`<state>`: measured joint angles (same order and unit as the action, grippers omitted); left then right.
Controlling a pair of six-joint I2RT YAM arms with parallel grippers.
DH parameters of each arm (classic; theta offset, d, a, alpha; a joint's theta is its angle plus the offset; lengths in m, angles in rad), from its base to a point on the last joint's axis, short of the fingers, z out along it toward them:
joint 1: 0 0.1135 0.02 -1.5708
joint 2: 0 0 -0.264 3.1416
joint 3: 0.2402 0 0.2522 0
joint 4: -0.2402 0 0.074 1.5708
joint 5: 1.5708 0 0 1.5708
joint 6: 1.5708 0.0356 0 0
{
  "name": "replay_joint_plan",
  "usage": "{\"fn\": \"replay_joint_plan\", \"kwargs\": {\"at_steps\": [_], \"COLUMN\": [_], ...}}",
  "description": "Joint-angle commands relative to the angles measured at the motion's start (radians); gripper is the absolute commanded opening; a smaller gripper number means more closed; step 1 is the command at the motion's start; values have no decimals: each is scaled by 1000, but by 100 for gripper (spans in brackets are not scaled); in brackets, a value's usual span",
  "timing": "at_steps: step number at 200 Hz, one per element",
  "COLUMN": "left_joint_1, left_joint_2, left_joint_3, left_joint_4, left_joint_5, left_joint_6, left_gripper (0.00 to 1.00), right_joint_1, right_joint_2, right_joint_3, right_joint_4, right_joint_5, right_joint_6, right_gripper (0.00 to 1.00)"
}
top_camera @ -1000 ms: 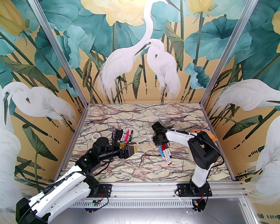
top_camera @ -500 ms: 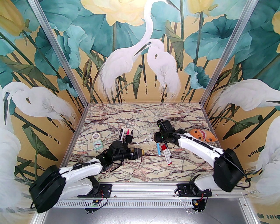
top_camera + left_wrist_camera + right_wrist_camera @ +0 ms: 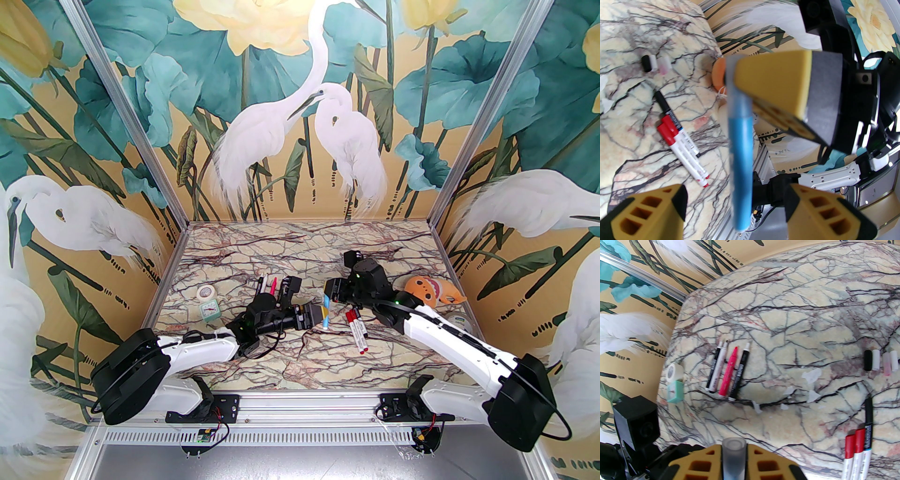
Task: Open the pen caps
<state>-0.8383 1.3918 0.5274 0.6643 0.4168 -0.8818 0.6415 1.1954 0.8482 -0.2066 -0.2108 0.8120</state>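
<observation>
Marble table (image 3: 300, 370) below: your right gripper (image 3: 328, 297) clamps blue pen (image 3: 740, 152) by greyish end (image 3: 733, 447), likely cap; left gripper (image 3: 738, 206) jaws apart, straddling barrel to brace pull. Loose caps (image 3: 868, 360) lie near capped red pens (image 3: 854, 451).

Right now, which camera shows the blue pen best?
Left wrist: the blue pen shows nearly full length, close up. Top external shows it as a small blue sliver; right wrist shows its grey end head-on, clamped in the right gripper.
</observation>
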Motion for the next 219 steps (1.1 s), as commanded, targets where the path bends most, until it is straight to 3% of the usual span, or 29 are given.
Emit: {"fn": "replay_joint_plan", "kwargs": {"at_steps": [1,24,119,156,196,219], "left_joint_1": [-5,-5,-7,-7,-12,-21], "left_joint_2": [22,25,4,2,-12,-28], "left_joint_3": [28,34,42,40,17,14], "left_joint_4": [48,39,-18,-36,-40,-76], "left_joint_5": [48,47,46,57,84,85], "left_joint_6": [-20,-23,-1,29,137,186], "left_gripper": [69,64,19,11,7,7], "right_joint_1": [14,23,46,47,47,50], "right_joint_2": [-30,-44,-65,-81,-94,-84], "right_joint_3": [-29,-46,-80,-79,-75,-66], "right_joint_4": [108,133,122,92,85,65], "right_joint_5": [-49,-61,-23,8,-29,-50], "right_joint_6": [64,77,76,67,72,69], "right_gripper": [20,20,20,21,35,38]}}
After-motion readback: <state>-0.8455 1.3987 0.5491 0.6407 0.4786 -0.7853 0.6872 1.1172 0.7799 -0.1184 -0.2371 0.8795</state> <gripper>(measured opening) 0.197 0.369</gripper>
